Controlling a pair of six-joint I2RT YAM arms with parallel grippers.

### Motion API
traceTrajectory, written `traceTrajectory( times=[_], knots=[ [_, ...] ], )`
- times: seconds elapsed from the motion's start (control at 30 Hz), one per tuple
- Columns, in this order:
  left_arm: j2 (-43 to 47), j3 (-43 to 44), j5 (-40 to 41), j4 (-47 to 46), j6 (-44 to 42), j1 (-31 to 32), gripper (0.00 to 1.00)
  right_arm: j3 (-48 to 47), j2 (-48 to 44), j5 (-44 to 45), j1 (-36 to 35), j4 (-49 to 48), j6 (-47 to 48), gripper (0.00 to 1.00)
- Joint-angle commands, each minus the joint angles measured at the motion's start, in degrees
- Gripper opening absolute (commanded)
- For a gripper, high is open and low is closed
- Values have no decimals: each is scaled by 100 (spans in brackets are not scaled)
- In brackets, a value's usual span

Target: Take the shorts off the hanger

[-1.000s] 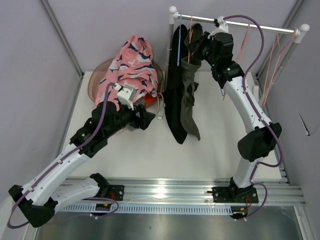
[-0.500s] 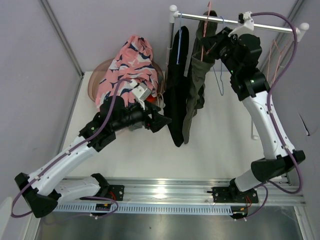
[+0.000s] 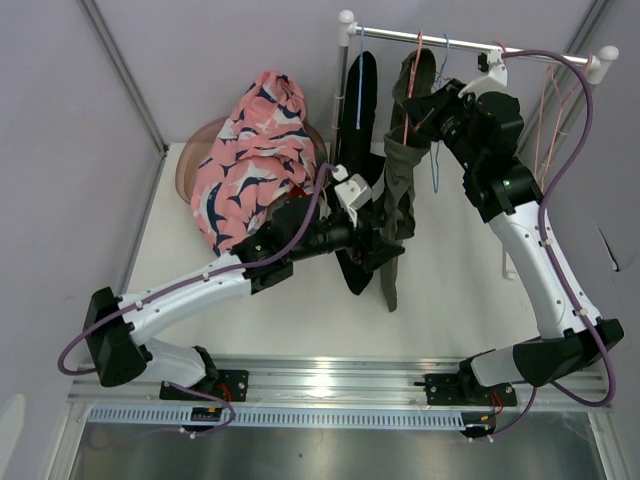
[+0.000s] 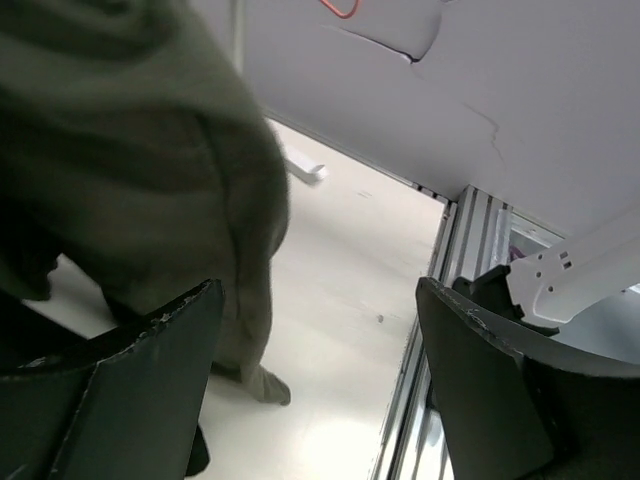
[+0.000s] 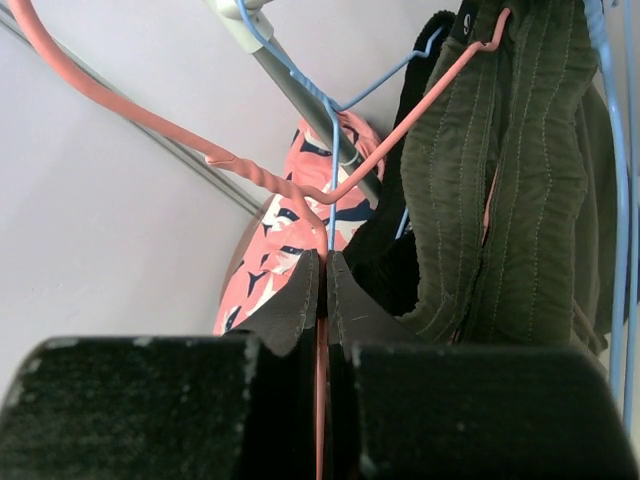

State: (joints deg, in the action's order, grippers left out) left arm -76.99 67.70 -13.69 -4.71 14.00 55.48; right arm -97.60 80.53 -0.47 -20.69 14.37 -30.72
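Observation:
A pair of olive shorts [image 3: 395, 190] hangs from a pink wire hanger [image 3: 410, 95] at the rail [image 3: 460, 42]. My right gripper [image 3: 428, 100] is shut on that hanger's wire [image 5: 322, 262], with the olive shorts [image 5: 520, 180] just right of the jaws. My left gripper [image 3: 385, 243] stands open beside the lower part of the olive shorts [image 4: 150, 170], nothing between its fingers [image 4: 150, 380]. Black shorts [image 3: 355, 110] hang to the left on a blue hanger. Pink patterned shorts [image 3: 255, 150] lie piled at the back left.
A brown basket [image 3: 195, 150] sits under the pink pile. An empty blue hanger [image 3: 438, 150] hangs right of the olive shorts, and several empty pink hangers [image 3: 548, 110] hang at the rail's right end. Walls close in at the back and on both sides.
My left arm swung right from the pink pile to the olive shorts and its jaws widened a little. My right arm lifted the hanger and shorts to the right along the rail.

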Motion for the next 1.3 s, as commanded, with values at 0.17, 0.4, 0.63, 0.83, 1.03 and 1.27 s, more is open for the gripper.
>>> traceTrajectory(
  times=[0.17,0.4,0.63,0.83,1.03,1.27],
  knots=[
    [-527,305,665,-944,-37,393,65,-180,-318,12,-49,-752,-180,0],
    [-1081,779,1843,-619,-222,411,0,-92,-529,47,-23,-550,-127,0],
    [-502,148,2107,-821,-152,524,0,-92,-644,232,91,-470,-118,0],
    [366,-792,2713,-838,-169,1226,0,-417,-408,223,275,-365,-127,0],
    [1098,-2146,3162,-935,181,1798,0,-1102,23,-39,574,-102,-241,0],
    [1204,-3315,3364,-1129,648,2168,0,-1630,279,-120,706,145,-391,0]
  ],
)
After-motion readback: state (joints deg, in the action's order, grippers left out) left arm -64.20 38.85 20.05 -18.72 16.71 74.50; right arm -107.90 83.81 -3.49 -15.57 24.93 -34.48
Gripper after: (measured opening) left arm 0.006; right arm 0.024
